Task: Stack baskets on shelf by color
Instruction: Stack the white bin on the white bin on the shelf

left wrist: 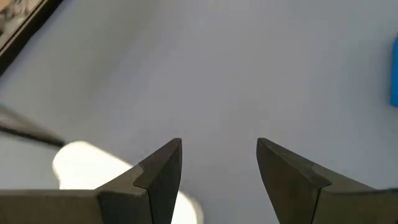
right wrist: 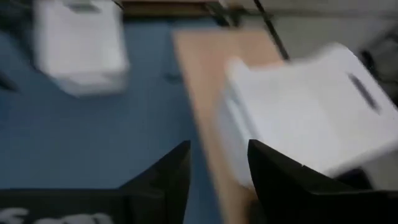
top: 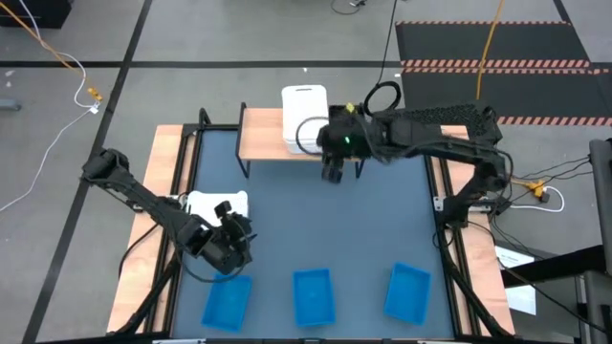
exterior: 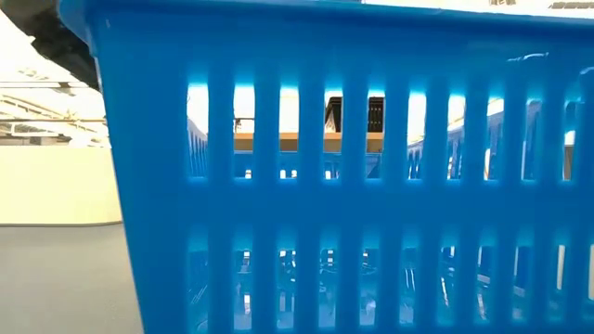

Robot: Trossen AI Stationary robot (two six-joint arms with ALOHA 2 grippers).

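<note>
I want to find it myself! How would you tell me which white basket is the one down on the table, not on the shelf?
Start at the big dark-blue table and look along its left side. There, just behind the left pincer, sits a white basket. The other white basket rests up on the wooden shelf, and the table's other baskets are blue.

The grey floor lies around the table. Beyond the table are a black mat with striped edge and loose cables.
</note>
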